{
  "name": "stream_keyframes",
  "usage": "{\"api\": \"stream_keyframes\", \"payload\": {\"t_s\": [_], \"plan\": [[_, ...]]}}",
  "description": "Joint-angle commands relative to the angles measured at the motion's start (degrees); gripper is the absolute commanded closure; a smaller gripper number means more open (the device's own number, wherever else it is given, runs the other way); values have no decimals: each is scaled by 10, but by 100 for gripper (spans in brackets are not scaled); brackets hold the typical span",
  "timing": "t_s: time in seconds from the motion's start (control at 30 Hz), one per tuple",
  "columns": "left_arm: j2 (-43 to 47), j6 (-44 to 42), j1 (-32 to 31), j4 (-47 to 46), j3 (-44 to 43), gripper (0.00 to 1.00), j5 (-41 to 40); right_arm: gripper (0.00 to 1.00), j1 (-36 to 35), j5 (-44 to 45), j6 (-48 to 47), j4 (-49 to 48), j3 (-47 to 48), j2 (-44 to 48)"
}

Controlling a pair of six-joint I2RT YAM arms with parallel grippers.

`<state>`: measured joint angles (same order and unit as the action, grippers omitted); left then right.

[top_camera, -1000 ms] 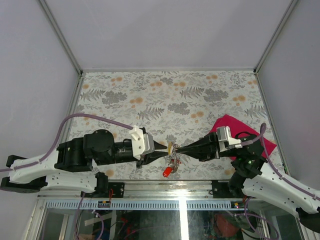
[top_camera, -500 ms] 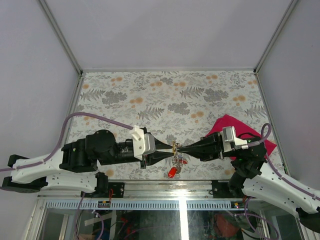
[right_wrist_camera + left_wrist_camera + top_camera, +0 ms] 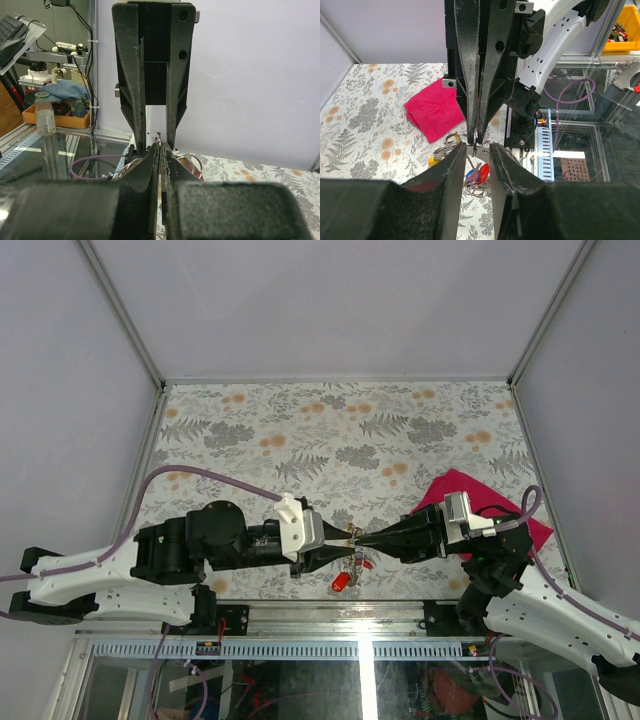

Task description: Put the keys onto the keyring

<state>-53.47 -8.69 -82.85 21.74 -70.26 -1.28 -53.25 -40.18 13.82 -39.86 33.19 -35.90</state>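
My right gripper (image 3: 360, 538) is shut on the thin silvery keyring (image 3: 159, 136) and holds it above the table near the front edge. A bunch of rings and keys hangs below it, with the red key (image 3: 341, 582) lowest. In the left wrist view the red key (image 3: 484, 172), a blue key (image 3: 469, 175) and a yellow head (image 3: 434, 161) show under the held keyring (image 3: 475, 136). My left gripper (image 3: 347, 540) is open, tip to tip with the right one. Its fingers (image 3: 131, 100) straddle the ring's edge without closing on it.
A magenta cloth (image 3: 450, 483) lies on the floral table cover at the right, partly under my right arm, and shows in the left wrist view (image 3: 434, 112). The metal front rail (image 3: 330, 612) runs just below the hanging keys. Grey walls enclose the table.
My left arm has pushed to the right, bringing its open fingers up around the ring. My right gripper drew slightly right and held still. The hanging keys swung a little.
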Motion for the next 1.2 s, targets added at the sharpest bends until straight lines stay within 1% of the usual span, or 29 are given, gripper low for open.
{"api": "stream_keyframes", "payload": {"t_s": [0.0,0.17,0.3,0.43,0.5,0.6,0.67,0.8,0.9,1.0,1.17], "plan": [[-4,-5,-2,-42,1,76,-3,100,-3,-7,10,-58,14,5],[-8,-7,-2,-43,-2,85,-3,100,-3,-12,13,-56,15,4],[-8,-8,-2,-42,-5,99,-1,100,-3,-15,10,-49,15,7],[-8,-8,-2,-30,-10,100,1,100,-3,-17,-7,-9,23,13],[-11,-9,-2,-12,-20,100,3,93,-3,-14,-29,28,31,21],[-22,-14,-2,25,-41,100,9,77,-3,-9,-75,98,48,33],[-32,-20,-2,55,-57,100,12,72,-3,-6,-110,157,65,39],[-55,-28,-2,125,-105,100,15,70,-3,18,-205,340,132,43],[-75,-35,-2,175,-137,100,11,70,-3,18,-234,429,175,35],[-100,-43,-2,214,-163,100,1,69,-3,7,-235,460,188,24],[-130,-51,-2,257,-197,100,-8,68,-3,-9,-226,458,187,6]]}}
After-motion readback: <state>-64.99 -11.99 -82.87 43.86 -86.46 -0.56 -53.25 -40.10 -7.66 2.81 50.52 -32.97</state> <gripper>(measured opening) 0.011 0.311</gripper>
